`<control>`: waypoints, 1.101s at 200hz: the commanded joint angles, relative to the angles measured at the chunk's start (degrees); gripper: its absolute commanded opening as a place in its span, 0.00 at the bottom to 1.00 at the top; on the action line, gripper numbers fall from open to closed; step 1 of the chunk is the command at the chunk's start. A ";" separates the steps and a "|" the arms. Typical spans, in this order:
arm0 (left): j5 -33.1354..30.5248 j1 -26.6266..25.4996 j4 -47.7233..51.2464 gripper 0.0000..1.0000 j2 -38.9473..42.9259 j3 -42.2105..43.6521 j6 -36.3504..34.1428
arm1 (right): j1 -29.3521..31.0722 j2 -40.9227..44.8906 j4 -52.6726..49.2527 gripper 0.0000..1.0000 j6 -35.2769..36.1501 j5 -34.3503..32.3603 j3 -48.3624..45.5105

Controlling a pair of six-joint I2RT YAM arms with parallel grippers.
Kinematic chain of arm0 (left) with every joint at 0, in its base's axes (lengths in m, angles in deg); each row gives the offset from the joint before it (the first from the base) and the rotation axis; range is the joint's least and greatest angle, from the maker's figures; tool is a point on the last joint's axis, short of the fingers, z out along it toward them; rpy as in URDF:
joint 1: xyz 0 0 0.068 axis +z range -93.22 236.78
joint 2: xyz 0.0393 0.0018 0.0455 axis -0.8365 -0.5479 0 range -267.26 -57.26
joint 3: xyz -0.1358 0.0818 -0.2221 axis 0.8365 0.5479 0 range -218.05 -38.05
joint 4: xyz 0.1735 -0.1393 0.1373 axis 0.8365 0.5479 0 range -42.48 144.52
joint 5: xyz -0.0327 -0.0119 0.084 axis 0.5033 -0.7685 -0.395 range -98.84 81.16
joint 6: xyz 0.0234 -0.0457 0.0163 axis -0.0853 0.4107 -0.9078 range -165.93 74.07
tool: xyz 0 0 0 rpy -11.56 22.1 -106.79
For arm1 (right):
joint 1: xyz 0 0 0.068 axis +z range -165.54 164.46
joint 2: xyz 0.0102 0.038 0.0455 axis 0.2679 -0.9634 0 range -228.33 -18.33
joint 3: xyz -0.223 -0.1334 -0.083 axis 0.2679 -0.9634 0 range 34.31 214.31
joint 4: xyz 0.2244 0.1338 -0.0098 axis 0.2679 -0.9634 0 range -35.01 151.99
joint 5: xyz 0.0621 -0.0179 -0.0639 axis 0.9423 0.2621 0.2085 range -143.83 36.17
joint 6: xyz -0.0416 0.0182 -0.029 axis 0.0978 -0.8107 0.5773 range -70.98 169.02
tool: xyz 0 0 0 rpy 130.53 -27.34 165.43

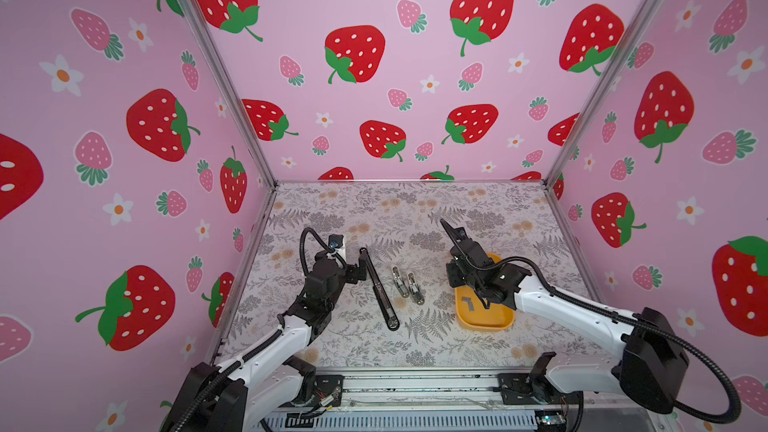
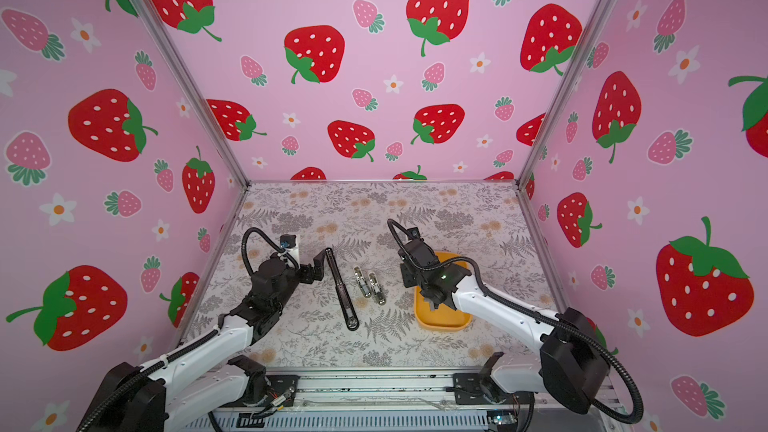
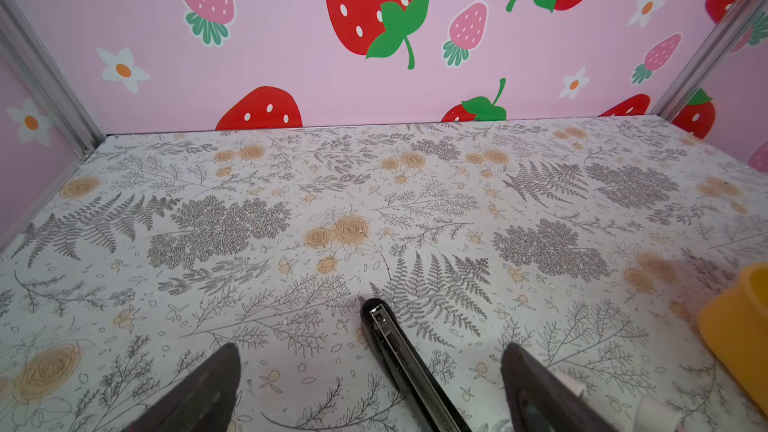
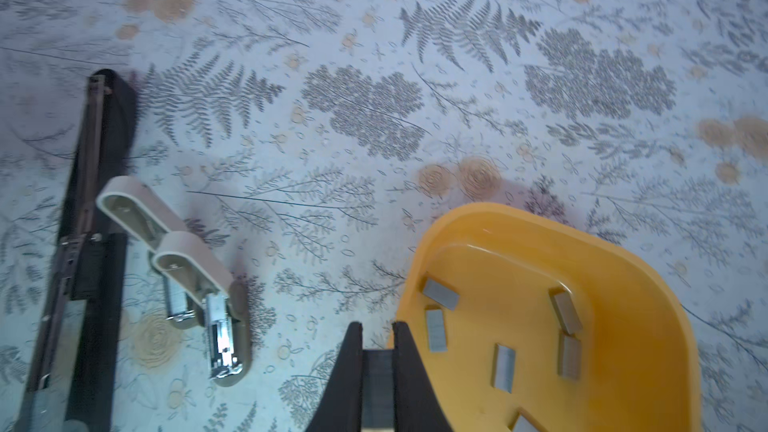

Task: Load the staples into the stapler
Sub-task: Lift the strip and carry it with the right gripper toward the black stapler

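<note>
Pink walls (image 1: 291, 14) printed with red strawberries and white blossoms enclose the work cell on three sides, joined at the corners by aluminium posts (image 1: 221, 72). The tabletop (image 1: 415, 209) wears a grey fern-and-rose print, evenly lit, and a metal rail (image 1: 415, 384) lines its near edge.
</note>
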 commanded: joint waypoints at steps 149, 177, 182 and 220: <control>-6.71 3.19 2.40 0.99 3.47 4.54 11.75 | 8.93 -14.36 33.89 0.10 2.41 7.42 -10.70; -5.76 3.30 2.45 0.99 1.32 3.27 11.24 | 9.27 -15.36 35.91 0.10 1.89 7.75 -11.30; -5.79 3.28 2.54 0.99 1.19 3.27 11.25 | 9.35 -15.62 36.06 0.10 1.76 7.74 -11.33; -6.27 3.36 1.52 0.99 2.43 4.30 11.29 | 9.89 -17.64 37.12 0.10 1.04 7.48 -11.42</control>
